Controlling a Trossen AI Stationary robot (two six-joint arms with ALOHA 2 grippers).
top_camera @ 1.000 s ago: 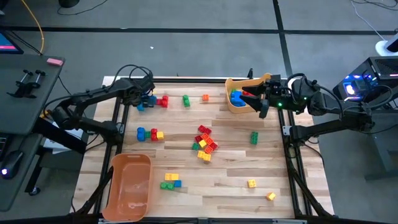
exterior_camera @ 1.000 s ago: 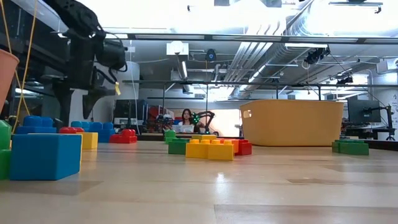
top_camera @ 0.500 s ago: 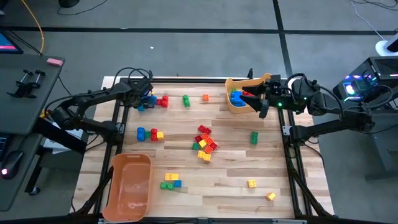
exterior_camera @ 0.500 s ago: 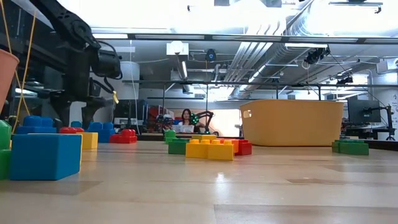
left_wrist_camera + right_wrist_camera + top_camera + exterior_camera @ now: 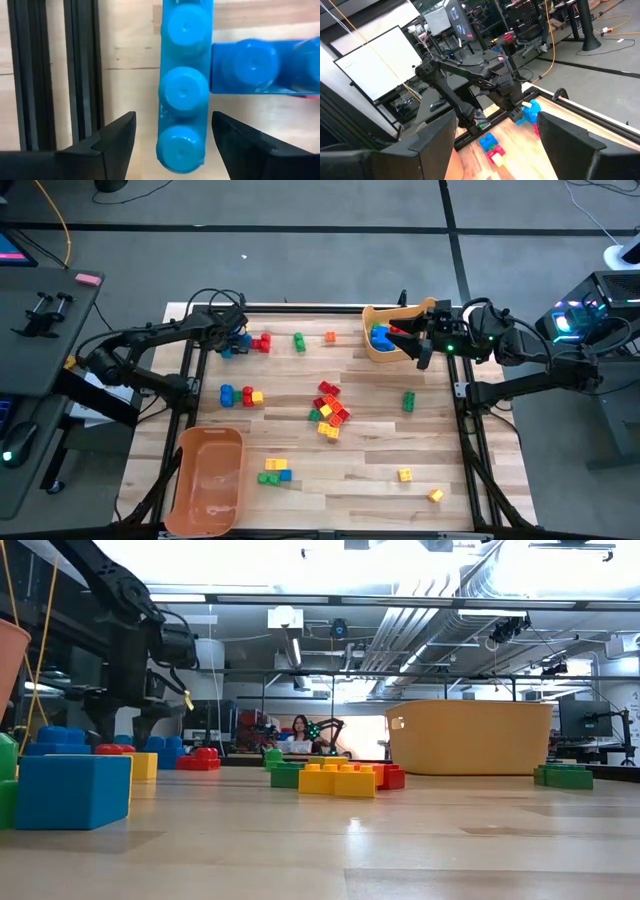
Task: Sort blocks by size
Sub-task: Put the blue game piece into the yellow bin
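Many studded blocks lie scattered on the wooden table. At the far left corner my left gripper (image 5: 228, 338) points steeply down, open, low over a long blue block (image 5: 182, 90). Its fingers stand on either side of that block's end without touching it. The block lies flat on the table, studs up. A second blue block (image 5: 260, 67) butts against its side. My right gripper (image 5: 412, 340) waits open and raised, level, beside the tan bin (image 5: 383, 338) at the far right. A blue block (image 5: 380, 336) lies inside that bin.
An orange bin (image 5: 210, 480) stands at the near left corner. Loose blocks: red (image 5: 262, 343), green (image 5: 299, 341) and orange (image 5: 330, 337) along the far edge, a mixed heap (image 5: 328, 408) mid-table, a green one (image 5: 408, 401), and yellow ones (image 5: 405, 474) near the front right. A dark rail (image 5: 50, 75) borders the table's left edge.
My left gripper has sunk toward the blue blocks at the far left, staying open and keeping its downward tilt. No block has moved.
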